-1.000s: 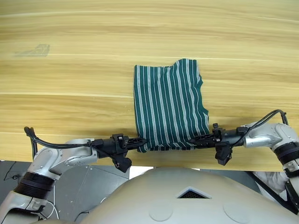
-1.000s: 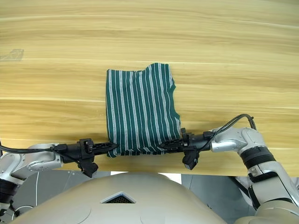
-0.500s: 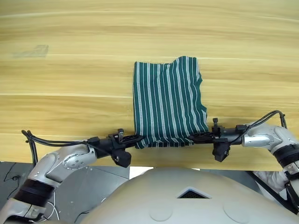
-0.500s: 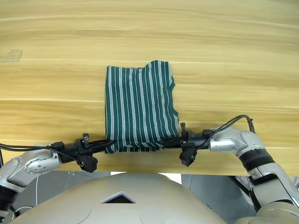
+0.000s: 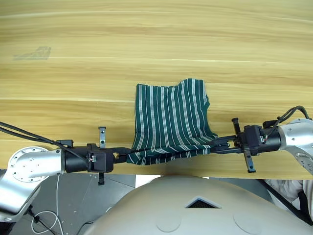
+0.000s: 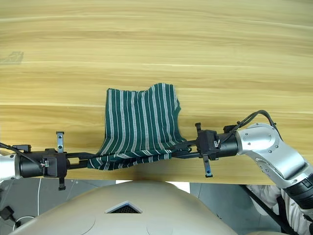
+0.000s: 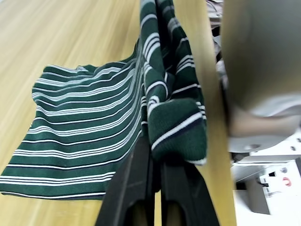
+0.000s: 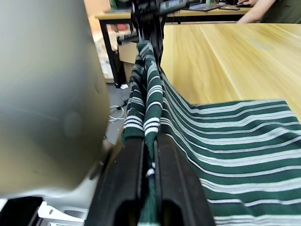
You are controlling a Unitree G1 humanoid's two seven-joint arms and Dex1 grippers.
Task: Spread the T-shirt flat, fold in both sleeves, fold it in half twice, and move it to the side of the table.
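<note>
T-shirt [image 5: 171, 115]: striped, sleeves look folded in, lying at the near edge of the table [image 5: 146, 34]; its near hem is lifted off the wood.
Left gripper [image 5: 131, 151]: I see it clenched on the hem's left corner.
Right gripper [image 5: 209, 145]: clenched on the right corner.
Risk: hem sags between the grips — carried over slack, I judge the fold would land crooked; uneven travel would skew the edges.

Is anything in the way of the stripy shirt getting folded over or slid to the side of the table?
No, nothing visible is in the way. The left gripper and right gripper each pinch the near edge of the T-shirt directly, and nothing visible stands on the table beyond it or to either side.
</note>
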